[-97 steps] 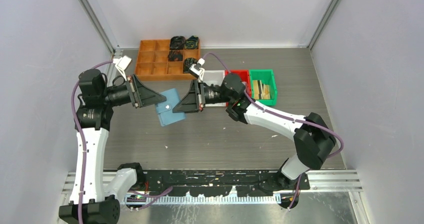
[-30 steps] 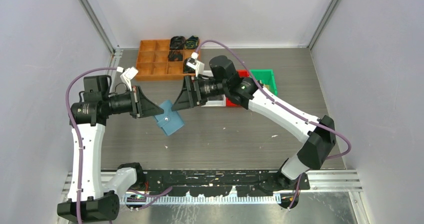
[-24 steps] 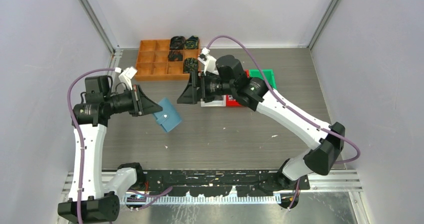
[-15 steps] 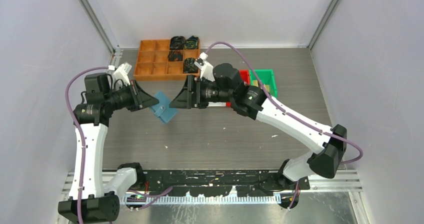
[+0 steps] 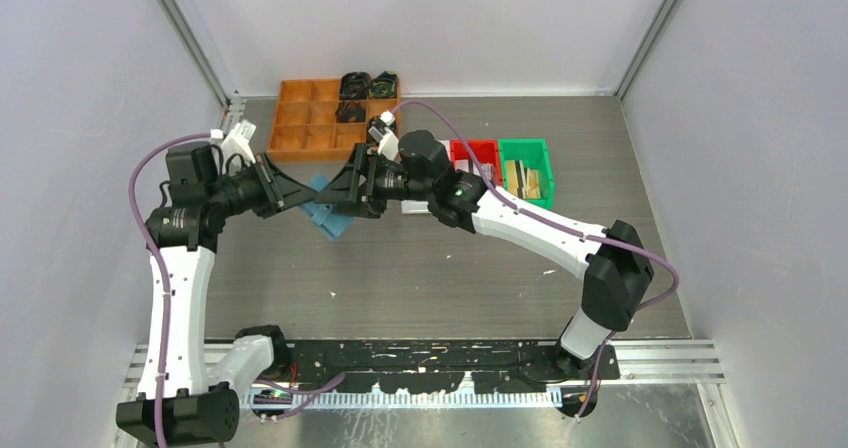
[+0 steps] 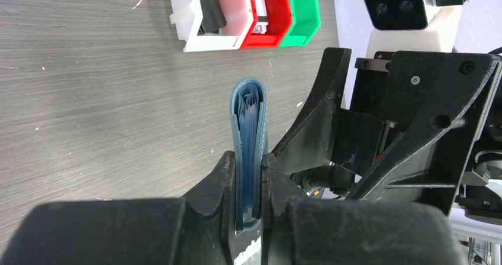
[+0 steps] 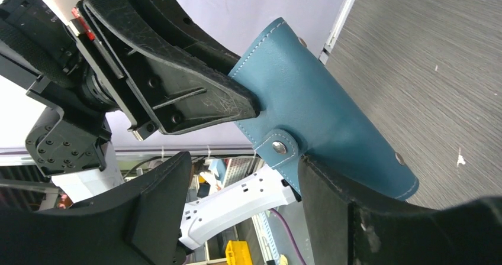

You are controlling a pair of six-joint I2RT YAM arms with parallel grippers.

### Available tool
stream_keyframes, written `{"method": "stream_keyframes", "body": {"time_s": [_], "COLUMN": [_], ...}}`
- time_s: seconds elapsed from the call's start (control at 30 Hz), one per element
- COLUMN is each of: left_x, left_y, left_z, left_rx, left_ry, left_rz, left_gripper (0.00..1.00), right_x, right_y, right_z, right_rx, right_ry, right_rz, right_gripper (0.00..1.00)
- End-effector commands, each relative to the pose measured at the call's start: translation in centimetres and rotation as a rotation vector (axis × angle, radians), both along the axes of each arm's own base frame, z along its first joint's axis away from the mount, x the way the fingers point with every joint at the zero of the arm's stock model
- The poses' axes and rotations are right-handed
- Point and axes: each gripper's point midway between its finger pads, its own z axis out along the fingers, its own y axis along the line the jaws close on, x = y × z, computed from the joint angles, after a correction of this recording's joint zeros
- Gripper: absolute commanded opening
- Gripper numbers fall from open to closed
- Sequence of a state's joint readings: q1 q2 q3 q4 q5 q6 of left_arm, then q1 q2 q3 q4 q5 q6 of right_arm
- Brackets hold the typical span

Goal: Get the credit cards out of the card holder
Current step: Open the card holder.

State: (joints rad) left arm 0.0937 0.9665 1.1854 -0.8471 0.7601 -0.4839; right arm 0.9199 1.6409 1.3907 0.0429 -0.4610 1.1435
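Observation:
The light blue card holder (image 5: 328,216) hangs above the table, folded shut and pinched at one edge by my left gripper (image 5: 303,200). In the left wrist view the card holder (image 6: 250,120) stands edge-on between the shut fingers (image 6: 224,179), with thin layers showing inside the fold. The credit cards are hidden. My right gripper (image 7: 243,203) stands open at the holder's (image 7: 322,120) snap tab (image 7: 278,148), and its right finger (image 7: 346,217) is against the tab's lower edge. In the top view the right gripper (image 5: 338,198) meets the holder from the right.
An orange compartment tray (image 5: 310,118) with dark parts sits at the back left. White (image 6: 207,16), red (image 5: 473,156) and green (image 5: 526,168) bins stand in a row behind the right arm. Walls close in both sides.
My right gripper has swung left to the holder and its jaws have opened wider. My left gripper has lowered and turned the holder towards it.

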Motion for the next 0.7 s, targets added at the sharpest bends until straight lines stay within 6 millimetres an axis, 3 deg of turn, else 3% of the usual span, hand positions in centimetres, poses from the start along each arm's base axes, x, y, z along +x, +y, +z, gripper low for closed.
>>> {"method": "stream_keyframes", "body": {"time_s": [0.0, 0.43, 0.67], "left_x": [-0.3, -0.2, -0.7], "left_y": [-0.9, -1.4, -1.6], "left_z": [4.3, 6.4, 7.8], "left_rx": [-0.048, -0.097, -0.121], "left_ry": [-0.134, -0.167, -0.200], "left_rz": [-0.039, -0.050, -0.052], "left_gripper": [0.00, 0.00, 0.00], "right_x": [-0.5, -0.4, 0.8], "right_y": [-0.1, -0.8, 0.5], "right_z": [3.7, 2.1, 3.3], "right_rx": [0.109, 0.053, 0.222], "right_ry": [-0.046, -0.042, 0.085], "right_rz": [0.015, -0.013, -0.030], "right_gripper": [0.71, 0.66, 0.66]}}
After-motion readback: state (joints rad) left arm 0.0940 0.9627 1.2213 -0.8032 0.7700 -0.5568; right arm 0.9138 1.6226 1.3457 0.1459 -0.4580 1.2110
